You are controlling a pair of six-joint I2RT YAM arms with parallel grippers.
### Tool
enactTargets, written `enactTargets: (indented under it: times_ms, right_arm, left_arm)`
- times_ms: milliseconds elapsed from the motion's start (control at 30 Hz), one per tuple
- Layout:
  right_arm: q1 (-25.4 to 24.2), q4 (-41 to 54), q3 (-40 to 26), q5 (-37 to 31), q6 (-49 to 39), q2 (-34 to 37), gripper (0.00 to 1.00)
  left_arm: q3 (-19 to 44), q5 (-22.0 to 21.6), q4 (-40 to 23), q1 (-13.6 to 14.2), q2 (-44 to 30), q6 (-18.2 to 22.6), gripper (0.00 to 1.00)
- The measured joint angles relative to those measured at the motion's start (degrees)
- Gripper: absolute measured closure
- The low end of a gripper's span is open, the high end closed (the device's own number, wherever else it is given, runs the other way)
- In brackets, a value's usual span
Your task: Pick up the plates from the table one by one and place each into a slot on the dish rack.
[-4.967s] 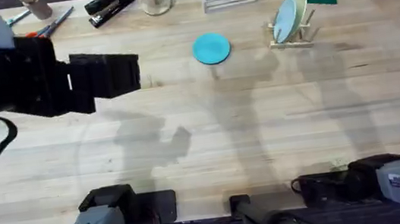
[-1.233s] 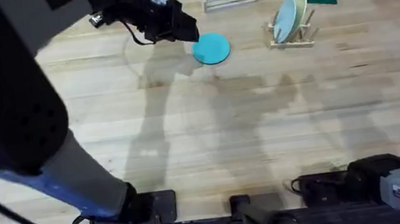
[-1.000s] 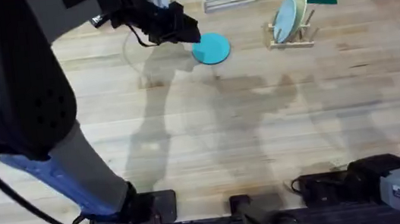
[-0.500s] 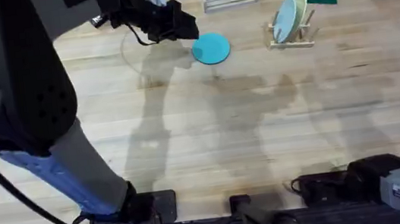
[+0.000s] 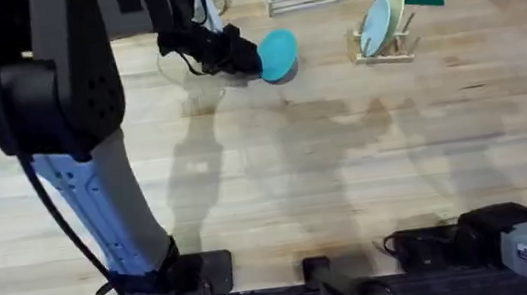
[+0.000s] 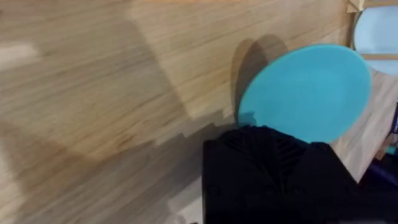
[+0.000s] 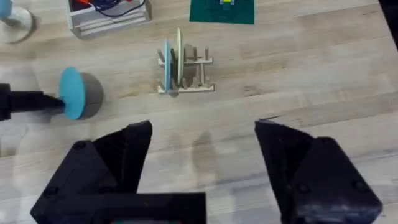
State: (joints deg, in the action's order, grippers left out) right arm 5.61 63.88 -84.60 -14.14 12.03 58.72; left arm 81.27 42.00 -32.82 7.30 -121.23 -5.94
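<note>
Across the table [image 5: 348,177], the turquoise plate [image 5: 278,53] had just come up off the wood, tilted on edge and pinched at its rim by the left gripper [image 5: 250,56]. The right gripper [image 7: 202,146] waited, gaping. Carrying it to the rack [image 5: 387,47], beside the cream plate [image 7: 179,56], likely comes next.

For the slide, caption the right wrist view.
Left gripper lifts the turquoise plate off the table; two plates sit in the dish rack.
</note>
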Motion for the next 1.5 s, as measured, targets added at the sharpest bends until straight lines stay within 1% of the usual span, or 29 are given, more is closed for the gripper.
enactTargets:
  times_ms: [167,300,400,500,733,900,1033,1200,1500]
  right_arm:
    - [0.0,0.0,0.0,0.01,0.0,0.0,0.006]
    - [0.0,0.0,0.0,0.09,0.0,0.0,0.007]
    - [0.0,-0.04,-0.02,1.95,0.02,0.24,0.007]
    - [0.0,-0.13,-0.13,4.68,0.02,1.92,0.006]
    - [0.0,-2.12,-0.15,12.03,0.17,10.78,0.007]
    - [0.14,-5.4,-0.16,17.81,0.19,17.42,0.007]
    - [1.43,-9.14,-0.16,21.08,0.2,22.35,0.006]
    - [4.65,-14.03,-0.17,23.17,0.22,28.29,0.006]
    - [10.09,-21.64,-0.17,24.25,1.98,39.75,0.008]
  left_arm:
    - [0.67,1.4,0.09,-0.05,-0.98,-0.3,0.962]
    - [0.73,1.24,0.07,-0.05,-1.02,-0.76,0.963]
    - [0.75,1.16,0.07,-0.05,-1.02,-0.98,0.962]
    - [0.75,1.11,0.07,-0.05,-1.02,-1.0,0.962]
    - [0.75,1.09,0.04,-0.05,-1.02,-1.02,0.962]
    - [0.75,1.09,0.04,-0.05,-1.02,-1.04,0.962]
    - [0.75,1.09,0.04,-0.05,-1.02,-1.17,0.962]
    - [0.75,1.09,0.04,-0.05,-1.02,-1.2,0.962]
    - [0.75,1.09,0.04,-0.05,-1.02,-1.22,0.962]
